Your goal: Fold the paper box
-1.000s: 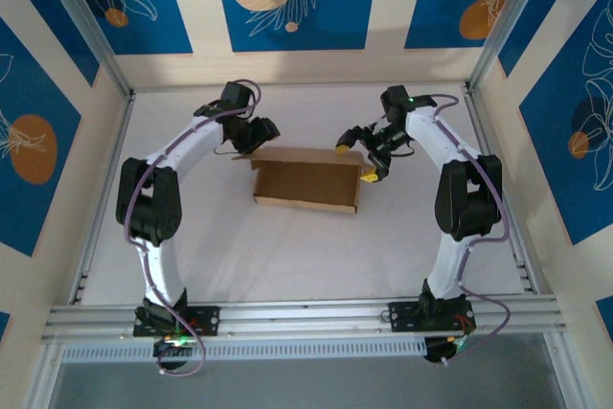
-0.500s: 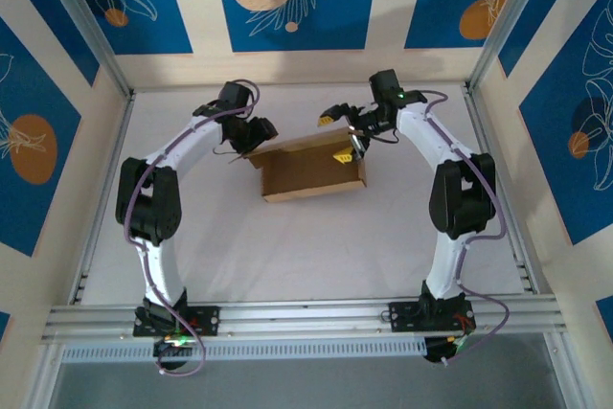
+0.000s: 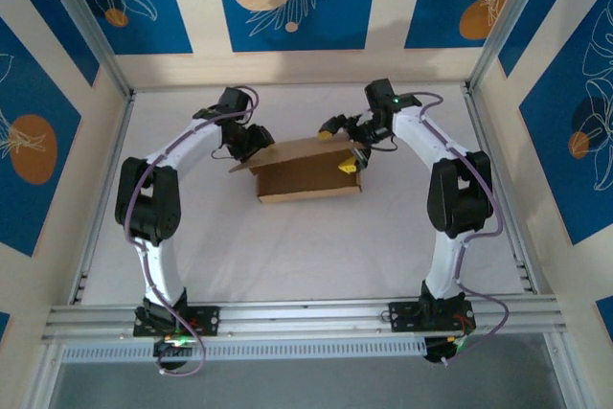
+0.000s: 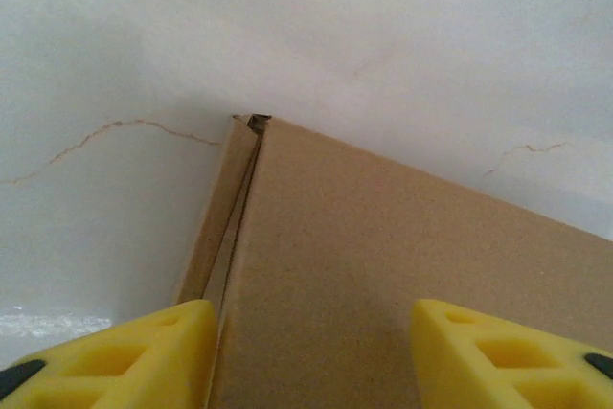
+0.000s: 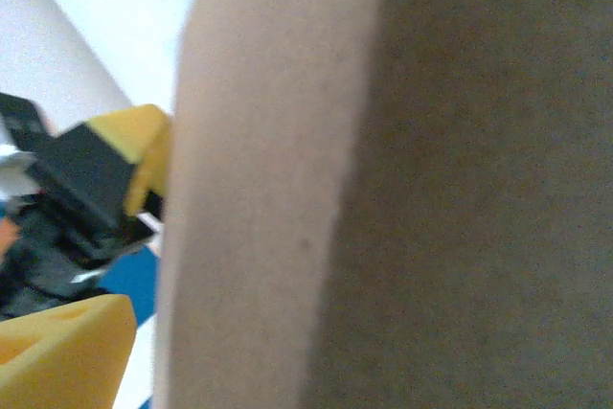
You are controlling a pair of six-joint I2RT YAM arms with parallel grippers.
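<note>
The paper box is blurred and cropped in right wrist view

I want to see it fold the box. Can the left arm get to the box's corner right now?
Probably yes. The left gripper is right at the paper box's far left corner, fingers apart over the cardboard, nothing in between.
</note>
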